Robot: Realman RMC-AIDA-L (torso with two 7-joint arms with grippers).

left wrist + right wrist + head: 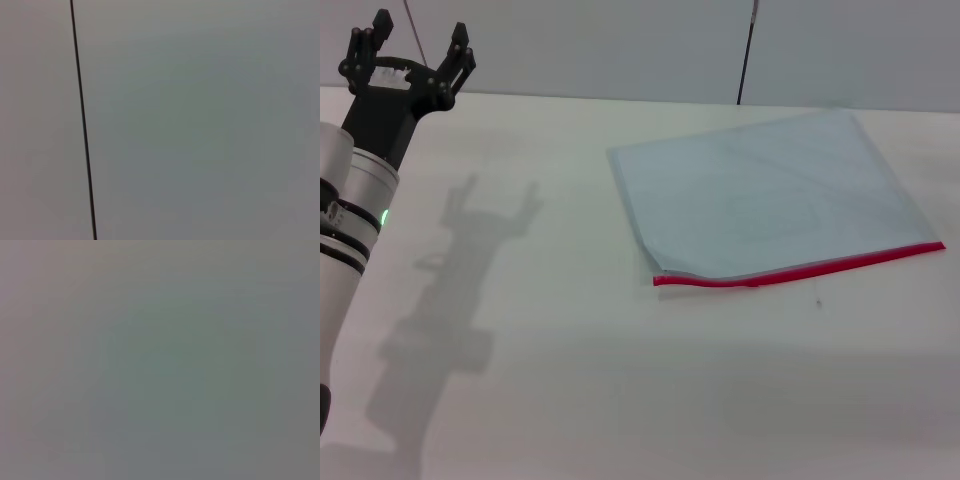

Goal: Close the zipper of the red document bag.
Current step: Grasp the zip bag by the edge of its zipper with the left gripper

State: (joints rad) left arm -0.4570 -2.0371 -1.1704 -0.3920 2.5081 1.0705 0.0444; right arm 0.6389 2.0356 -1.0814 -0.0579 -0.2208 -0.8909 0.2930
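The red document bag (770, 200) lies flat on the white table (570, 380) at the right of the head view, a pale blue-grey translucent pouch. Its zipper (800, 268) is a thin bright-red strip along the near edge, running from near the middle of the table to the right. My left gripper (412, 52) is raised at the far left, well away from the bag, fingers spread open and holding nothing. The right gripper is out of view. The wrist views show only plain grey surface.
A grey wall stands behind the table, with a thin dark vertical seam (748, 50), also seen in the left wrist view as a dark line (82, 120). My left arm casts a shadow (470, 260) on the table.
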